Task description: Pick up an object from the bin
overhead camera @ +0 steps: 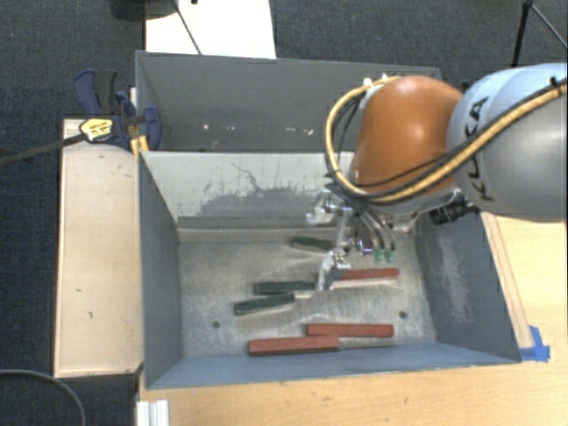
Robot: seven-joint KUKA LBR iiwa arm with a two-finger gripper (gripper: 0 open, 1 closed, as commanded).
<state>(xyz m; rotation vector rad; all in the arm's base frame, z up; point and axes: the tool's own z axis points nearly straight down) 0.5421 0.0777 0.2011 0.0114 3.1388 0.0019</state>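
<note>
Though loose, six sticks (349, 330) (three red)

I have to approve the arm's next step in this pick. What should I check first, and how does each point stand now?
1. Is the gripper low inside the bin? Ok.
2. Is it over a thing? Ok: it is at the left end of the upper red stick.
3. Is that target alone? Not ok: the right end of a dark green stick lies close beside it.
4. Is anything held already? Cannot tell.
5. Is it clear of the bin's walls? Ok: the gripper is over the mid-floor.
</note>
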